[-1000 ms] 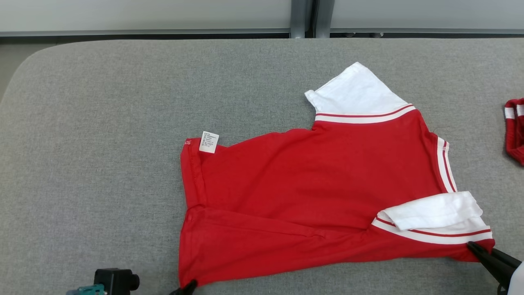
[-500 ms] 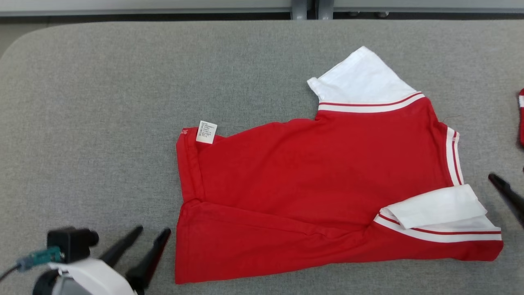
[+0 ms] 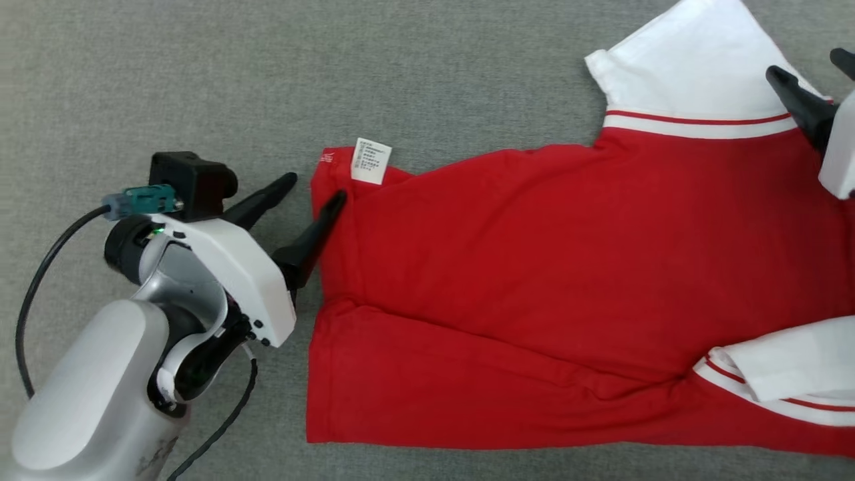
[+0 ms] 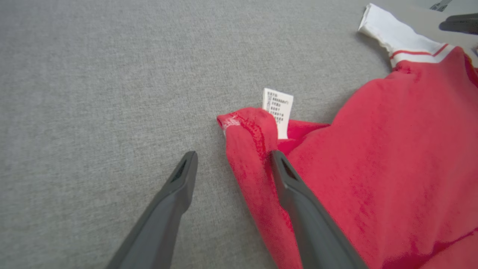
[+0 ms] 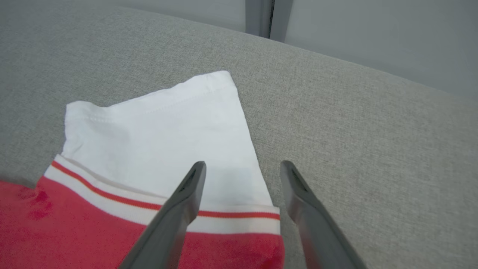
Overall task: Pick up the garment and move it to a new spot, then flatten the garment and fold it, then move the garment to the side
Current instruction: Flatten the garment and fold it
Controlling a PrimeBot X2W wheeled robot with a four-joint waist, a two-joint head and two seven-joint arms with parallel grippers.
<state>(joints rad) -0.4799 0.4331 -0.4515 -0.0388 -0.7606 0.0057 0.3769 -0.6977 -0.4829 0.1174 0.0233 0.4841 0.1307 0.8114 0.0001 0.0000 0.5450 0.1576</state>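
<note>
The garment [image 3: 534,267] is a red shirt with white sleeves, lying flat on the grey table with its hem to the left. My left gripper [image 3: 315,186] stands open at the far hem corner beside the white care label [image 3: 371,160]. In the left wrist view, one finger [image 4: 295,186] rests over the red hem [image 4: 254,149] and the other stands on bare table. My right gripper [image 3: 803,61] is open over the far white sleeve [image 3: 695,60]. The right wrist view shows the right gripper [image 5: 242,164] straddling that sleeve's [image 5: 157,130] outer edge. Nothing is held.
The grey padded table [image 3: 167,80] stretches left of the shirt. Its far edge and a grey wall with a dark post [image 5: 261,18] appear in the right wrist view. A black cable [image 3: 40,267] loops from my left arm. The near sleeve [image 3: 788,367] lies folded over.
Both grippers opened, let go of the shirt's near edge and moved to its far side. The head camera has tipped down and closer, so the whole picture shifted.
</note>
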